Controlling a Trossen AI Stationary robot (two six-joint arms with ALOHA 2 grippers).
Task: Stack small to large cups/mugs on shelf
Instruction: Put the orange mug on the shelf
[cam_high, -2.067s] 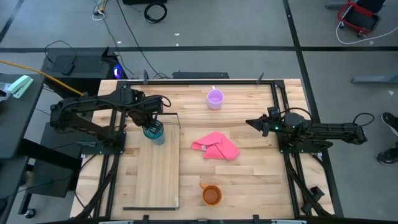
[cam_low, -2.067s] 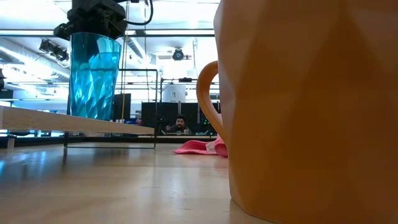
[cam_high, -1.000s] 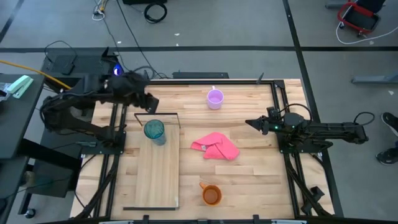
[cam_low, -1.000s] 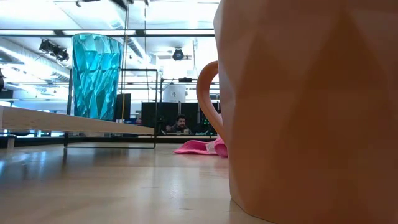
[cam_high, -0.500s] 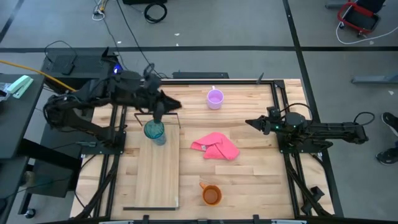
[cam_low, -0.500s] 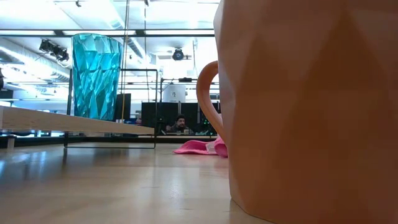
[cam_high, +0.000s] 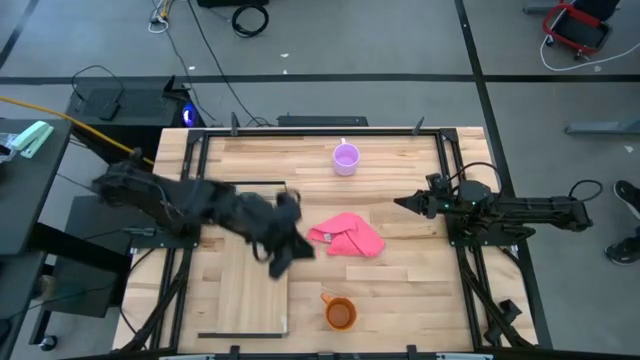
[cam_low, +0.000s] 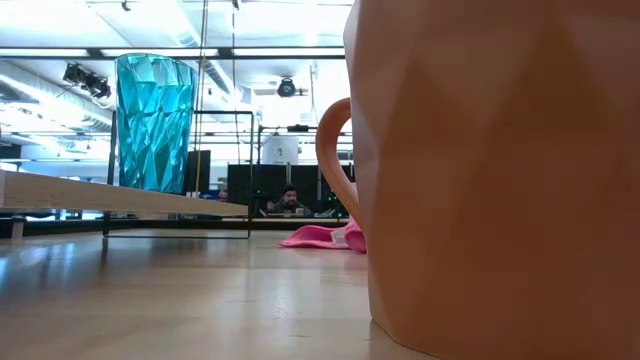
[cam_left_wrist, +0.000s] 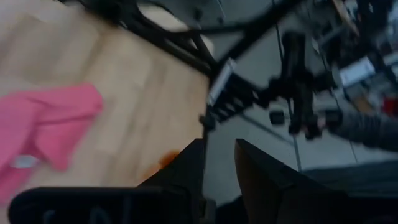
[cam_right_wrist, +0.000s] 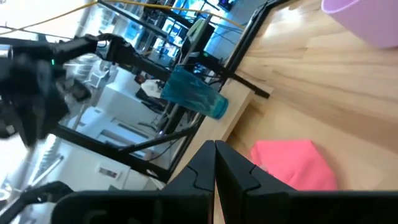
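Teal tumbler (cam_low: 153, 122) already upright on shelf (cam_low: 120, 197); orange mug (cam_high: 340, 314) beside shelf's near end, lilac mug (cam_high: 346, 158) far beyond pink cloth (cam_high: 347, 237). Probably light, rigid, slippery plastic: best pinched across rim or by handle. Left gripper (cam_high: 279, 258) blurred over shelf's edge, fingers (cam_left_wrist: 254, 171) narrowly apart, holding nothing; right gripper (cam_high: 401, 202) beside cloth, closed and empty.

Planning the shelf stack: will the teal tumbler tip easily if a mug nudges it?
Probably yes. The teal tumbler stands tall and narrows toward its base on the shelf, so a sideways nudge near the rim could tip it. It looks like thin translucent plastic, so likely light. Its faceted wall may give some grip. On its side it would likely roll in a curve.
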